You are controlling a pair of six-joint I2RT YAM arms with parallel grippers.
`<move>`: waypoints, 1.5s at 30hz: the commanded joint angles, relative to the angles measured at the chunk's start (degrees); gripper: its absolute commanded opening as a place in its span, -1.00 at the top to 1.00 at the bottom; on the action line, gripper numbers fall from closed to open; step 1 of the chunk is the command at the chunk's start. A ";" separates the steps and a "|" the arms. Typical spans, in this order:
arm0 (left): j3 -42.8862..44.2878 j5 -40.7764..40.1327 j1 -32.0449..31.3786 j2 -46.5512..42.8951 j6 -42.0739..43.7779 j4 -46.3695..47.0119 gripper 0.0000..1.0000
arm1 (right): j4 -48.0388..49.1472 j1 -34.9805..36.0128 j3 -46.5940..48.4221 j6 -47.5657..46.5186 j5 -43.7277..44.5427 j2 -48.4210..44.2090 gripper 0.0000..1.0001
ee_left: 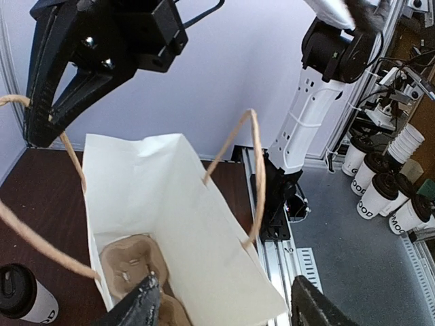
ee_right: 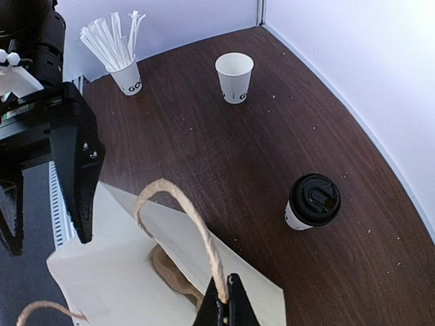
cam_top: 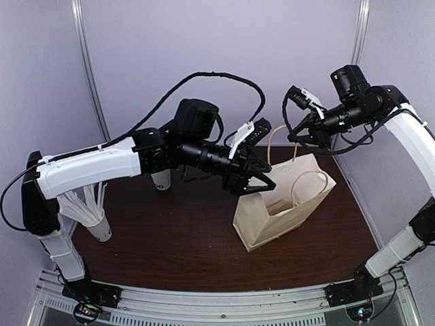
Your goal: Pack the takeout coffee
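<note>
Right gripper (ee_right: 225,293) clamped on the brown twine handle (ee_right: 178,202) of the white paper bag (cam_top: 272,224); left gripper (cam_top: 257,185) spread wide above it; black-lidded white paper cup (ee_right: 311,202) stood aside.

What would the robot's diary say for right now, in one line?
right gripper: shut on bag handle | left gripper: open, over paper bag | cup carrier: inside bag | takeout coffee: on table, outside bag

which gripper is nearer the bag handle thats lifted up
Right. The right gripper is shut on that rope handle, pinching it above the paper bag. The left gripper is open over the bag's mouth.
</note>
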 commanded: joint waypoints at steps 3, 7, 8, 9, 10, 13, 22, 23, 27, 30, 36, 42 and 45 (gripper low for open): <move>-8.48 -5.84 -0.24 -11.69 3.72 3.70 -0.37 | 3.28 -0.20 0.44 0.66 -1.56 -2.27 1.00; -14.57 -12.38 -0.15 -17.17 6.15 3.36 -0.40 | -1.05 -0.15 -4.54 -5.53 -5.86 -5.02 1.00; -15.66 -14.06 -0.11 -18.00 6.48 3.28 -0.41 | -2.41 -0.15 -5.96 -7.08 -6.69 -6.43 1.00; -16.34 -16.23 0.04 -18.64 6.82 3.06 -0.41 | -3.48 -0.15 -7.17 -8.33 -7.19 -7.50 1.00; -16.65 -17.67 0.14 -19.18 7.03 2.51 -0.42 | -4.56 -0.19 -8.19 -9.35 -7.48 -8.71 1.00; -16.60 -19.56 1.17 -19.79 7.63 1.20 -0.43 | -7.83 -0.15 -9.37 -11.68 -8.14 -12.01 1.00; -15.28 -20.73 2.63 -16.94 7.02 0.78 -0.42 | -20.06 -0.15 -14.69 -21.74 -14.45 -18.61 1.00; -15.36 -20.70 2.64 -16.83 6.79 1.03 -0.42 | -21.23 -0.07 -15.93 -23.04 -15.13 -19.15 1.00; -16.09 -21.06 2.64 -17.34 6.15 1.97 -0.41 | -26.13 -0.06 -18.57 -27.23 -18.86 -20.37 1.00; -16.76 -22.16 2.77 -17.97 6.28 1.98 -0.41 | -30.18 0.20 -18.88 -29.51 -23.29 -20.83 0.98; -18.34 -22.50 3.78 -18.72 6.40 2.26 -0.41 | -30.47 2.12 -20.50 -28.19 -28.09 -20.90 0.92; -20.91 -22.32 4.11 -19.87 6.22 4.18 -0.41 | -28.95 2.35 -25.76 -27.11 -27.97 -21.13 0.92; -22.35 -22.25 4.28 -20.71 6.31 5.00 -0.41 | -26.75 2.54 -29.85 -25.30 -26.51 -22.50 0.92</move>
